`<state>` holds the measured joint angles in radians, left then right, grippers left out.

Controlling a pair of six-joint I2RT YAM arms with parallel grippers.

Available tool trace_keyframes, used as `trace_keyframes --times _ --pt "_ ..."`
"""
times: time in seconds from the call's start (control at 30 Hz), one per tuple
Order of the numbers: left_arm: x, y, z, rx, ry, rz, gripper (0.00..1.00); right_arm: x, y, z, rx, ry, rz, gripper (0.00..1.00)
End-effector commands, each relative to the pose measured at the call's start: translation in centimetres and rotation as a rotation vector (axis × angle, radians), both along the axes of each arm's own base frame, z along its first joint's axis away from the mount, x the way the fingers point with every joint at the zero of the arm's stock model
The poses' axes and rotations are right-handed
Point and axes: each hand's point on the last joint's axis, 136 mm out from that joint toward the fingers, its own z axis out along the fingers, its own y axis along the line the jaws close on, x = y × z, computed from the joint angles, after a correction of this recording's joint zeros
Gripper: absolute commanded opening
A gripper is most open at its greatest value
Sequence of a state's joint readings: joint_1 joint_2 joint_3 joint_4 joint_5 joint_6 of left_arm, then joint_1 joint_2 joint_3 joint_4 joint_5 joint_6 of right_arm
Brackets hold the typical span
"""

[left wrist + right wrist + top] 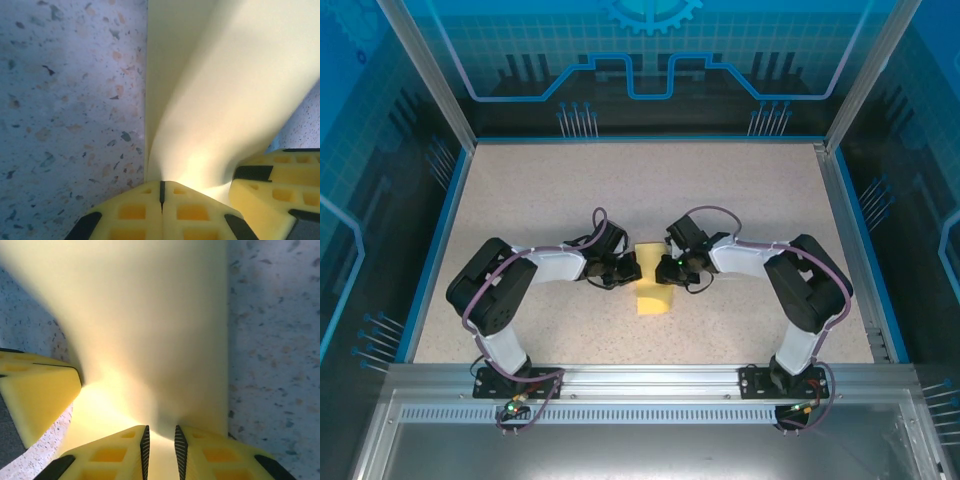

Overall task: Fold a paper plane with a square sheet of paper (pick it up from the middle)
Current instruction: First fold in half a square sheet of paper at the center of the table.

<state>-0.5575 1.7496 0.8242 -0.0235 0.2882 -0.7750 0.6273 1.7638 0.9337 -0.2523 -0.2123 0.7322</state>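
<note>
The square sheet of paper (654, 290) is pale yellow and lies mid-table between both grippers, bowed upward along its middle. My left gripper (631, 268) reaches it from the left. In the left wrist view the left gripper (161, 184) is shut, pinching the paper (225, 90) at its near edge. My right gripper (671, 267) comes in from the right. In the right wrist view the right gripper (160, 432) stands over the paper (150, 330), a narrow gap between its ribbed pads with paper showing through it. Each wrist view catches the other gripper's yellow fingers (280, 180) (35, 400) close by.
The speckled tabletop (560, 190) is bordered by a blue rim and metal frame posts (840, 120). Both arm bases are bolted to the rail at the near edge (640, 385). Both arms bend inward, their heads almost touching over the sheet.
</note>
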Motion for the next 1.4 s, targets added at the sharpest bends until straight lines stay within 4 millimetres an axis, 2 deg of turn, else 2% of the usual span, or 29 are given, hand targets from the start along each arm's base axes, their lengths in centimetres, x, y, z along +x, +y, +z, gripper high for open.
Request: trace_keyframes --times 0.0,0.23,0.3,0.43,0.53,0.8,1.07,1.17,1.3,1.37 --pt "-2.7 2.6 -3.6 0.156 0.114 -0.004 0.00 0.0 -0.7 -0.6 0.029 0.005 -0.013 0.24" --pt "-2.8 2.8 -3.8 0.165 0.118 -0.001 0.00 -1.2 -3.1 -2.3 0.036 0.034 -0.047 0.23" --pt "-2.9 2.8 -3.9 0.167 0.122 -0.003 0.00 -1.2 -3.4 -1.9 0.066 0.023 -0.052 0.22" --pt "-2.9 2.7 -3.8 0.164 0.120 -0.003 0.00 -0.9 -2.1 1.4 0.134 -0.062 -0.006 0.20" --pt "-2.9 2.7 -3.8 0.165 0.122 -0.001 0.00 -1.7 -0.9 2.6 0.182 -0.076 0.029 0.18" --pt "-2.7 2.5 -3.7 0.163 0.120 -0.001 0.00 -3.5 0.3 0.3 0.198 0.008 0.058 0.07" --pt "-2.9 2.7 -3.8 0.173 0.122 0.002 0.00 -5.5 -1.9 -1.5 0.124 0.057 0.050 0.05" --pt "-2.9 2.8 -3.9 0.176 0.121 0.002 0.00 -5.6 -2.1 -1.2 0.115 0.048 0.049 0.05" --pt "-2.9 2.8 -3.9 0.174 0.122 0.007 0.00 -5.5 -0.4 1.3 0.175 -0.012 0.080 0.05" --pt "-2.9 2.7 -3.9 0.173 0.120 0.005 0.00 -5.7 0.3 1.6 0.186 -0.016 0.092 0.06"
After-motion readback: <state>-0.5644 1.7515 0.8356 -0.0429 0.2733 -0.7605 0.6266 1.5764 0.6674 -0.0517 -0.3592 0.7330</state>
